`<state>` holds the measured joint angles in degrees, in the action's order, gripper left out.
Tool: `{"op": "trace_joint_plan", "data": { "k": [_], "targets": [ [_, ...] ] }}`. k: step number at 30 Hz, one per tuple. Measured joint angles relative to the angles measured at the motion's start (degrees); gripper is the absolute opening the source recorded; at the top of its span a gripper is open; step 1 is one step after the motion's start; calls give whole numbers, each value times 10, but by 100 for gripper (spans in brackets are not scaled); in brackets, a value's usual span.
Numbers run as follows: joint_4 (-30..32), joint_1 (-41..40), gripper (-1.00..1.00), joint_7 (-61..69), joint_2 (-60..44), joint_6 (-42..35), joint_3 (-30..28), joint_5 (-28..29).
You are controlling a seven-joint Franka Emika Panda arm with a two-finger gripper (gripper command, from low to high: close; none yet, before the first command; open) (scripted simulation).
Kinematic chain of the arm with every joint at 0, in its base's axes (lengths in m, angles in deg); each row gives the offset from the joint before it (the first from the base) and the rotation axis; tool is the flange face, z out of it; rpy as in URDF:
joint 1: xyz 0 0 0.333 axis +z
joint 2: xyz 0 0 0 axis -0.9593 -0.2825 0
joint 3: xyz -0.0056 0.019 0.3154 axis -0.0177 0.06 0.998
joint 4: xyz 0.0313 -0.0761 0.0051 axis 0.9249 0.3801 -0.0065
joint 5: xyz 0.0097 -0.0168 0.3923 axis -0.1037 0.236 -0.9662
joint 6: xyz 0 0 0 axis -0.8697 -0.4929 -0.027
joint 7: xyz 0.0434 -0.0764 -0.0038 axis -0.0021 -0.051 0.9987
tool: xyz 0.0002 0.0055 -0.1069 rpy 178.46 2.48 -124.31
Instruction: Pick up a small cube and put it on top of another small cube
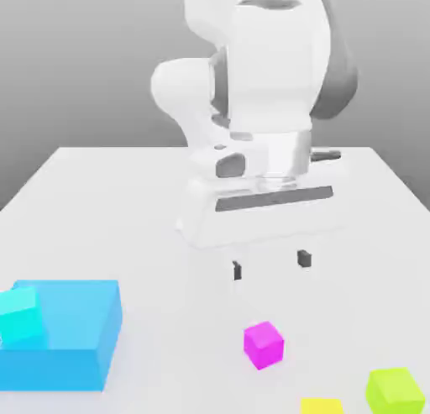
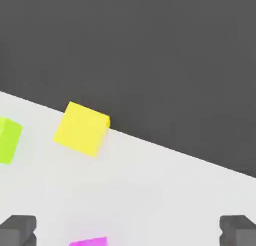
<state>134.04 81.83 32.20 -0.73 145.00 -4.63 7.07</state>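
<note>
My gripper (image 1: 270, 264) hangs above the white table (image 1: 126, 202) with its two dark fingers (image 1: 304, 258) spread wide, and nothing is between them. It points down at the table top. The small magenta cube (image 1: 264, 344) sits on the table below my fingers and a little nearer to the exterior camera, not touching them. In the hand view I see the top edge of this cube (image 2: 89, 241) between my fingertips (image 2: 18, 230). The small turquoise cube (image 1: 20, 314) is far at the exterior view's left, and it rests on top of the big blue block (image 1: 71, 337). A lime-green cube (image 1: 394, 390) and a yellow cube (image 1: 321, 406) stand at the exterior view's right, near the front edge.
</note>
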Motion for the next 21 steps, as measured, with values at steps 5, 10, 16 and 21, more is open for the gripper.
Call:
{"op": "trace_joint_plan", "data": {
  "k": [5, 10, 16, 21],
  "targets": [
    [34, 9, 0, 18, -104, 67, 4, 11],
    [18, 16, 0, 13, -208, 149, -5, 21],
    [16, 18, -100, 11, -219, 158, -6, 23],
    [26, 13, -100, 13, -167, 116, -1, 20]
  ]
}}
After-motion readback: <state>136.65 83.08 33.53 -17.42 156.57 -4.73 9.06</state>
